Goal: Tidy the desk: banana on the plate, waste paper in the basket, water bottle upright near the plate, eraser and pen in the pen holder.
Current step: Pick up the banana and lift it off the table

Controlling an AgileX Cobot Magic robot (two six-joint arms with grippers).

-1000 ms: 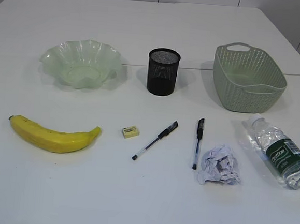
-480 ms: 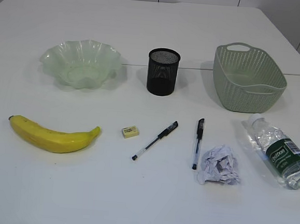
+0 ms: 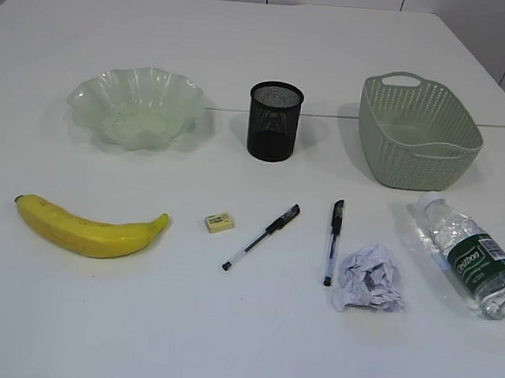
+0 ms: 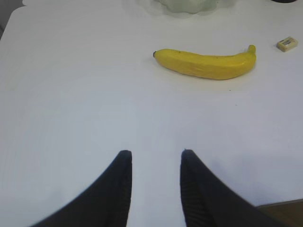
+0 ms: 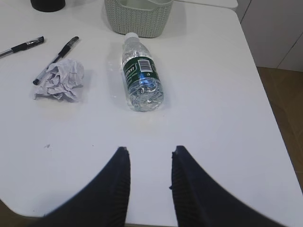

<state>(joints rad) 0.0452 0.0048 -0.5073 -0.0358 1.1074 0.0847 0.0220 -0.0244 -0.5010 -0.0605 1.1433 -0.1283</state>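
1. Nothing has moved since before.
2. Left gripper (image 4: 154,158) hangs open and empty; the banana (image 4: 205,63) lies far ahead, a bit right.
3. Right gripper (image 5: 147,156) is open and empty too; the bottle (image 5: 141,75) lies on its side just ahead, the paper (image 5: 61,80) off left.

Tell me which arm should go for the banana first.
Left. The banana lies ahead of the left gripper, whose jaws stand open and empty, with the plate on that side too. The right gripper faces the water bottle.
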